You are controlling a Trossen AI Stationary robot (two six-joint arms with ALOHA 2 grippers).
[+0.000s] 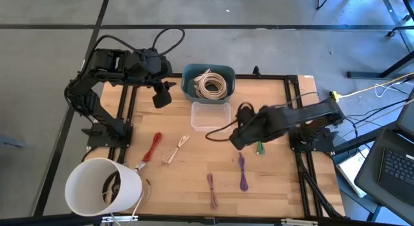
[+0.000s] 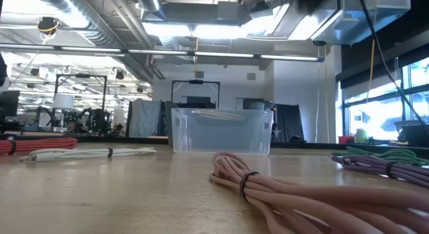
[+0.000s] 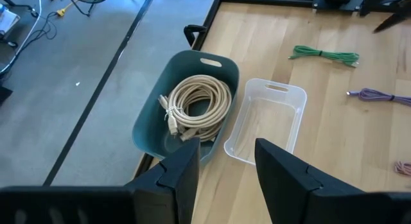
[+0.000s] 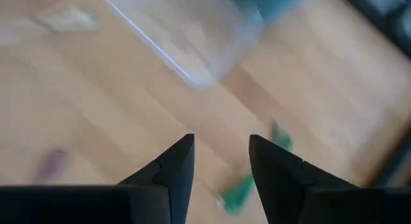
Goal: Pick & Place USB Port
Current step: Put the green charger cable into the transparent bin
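Note:
Several bundled cables lie flat on the wooden table: a green one (image 1: 260, 148), two purple ones (image 1: 243, 175) (image 1: 213, 189), a red one (image 1: 153, 147) and a whitish one (image 1: 176, 149). A clear plastic container (image 1: 211, 115) stands mid-table, in front of a teal bin (image 1: 191, 91) that holds a coiled beige cable (image 1: 210, 83). My right gripper (image 1: 236, 140) hovers open just left of the green cable (image 4: 247, 185), touching nothing. My left gripper (image 1: 162, 100) waits open above the table's far left part, facing the bin (image 3: 151, 124).
A tall white bucket (image 1: 103, 186) stands at the near left corner. In the low view a pink cable bundle (image 2: 301, 194) lies close to the camera, with the clear container (image 2: 221, 130) behind it. Black frame rails (image 1: 126, 109) run along the table's sides.

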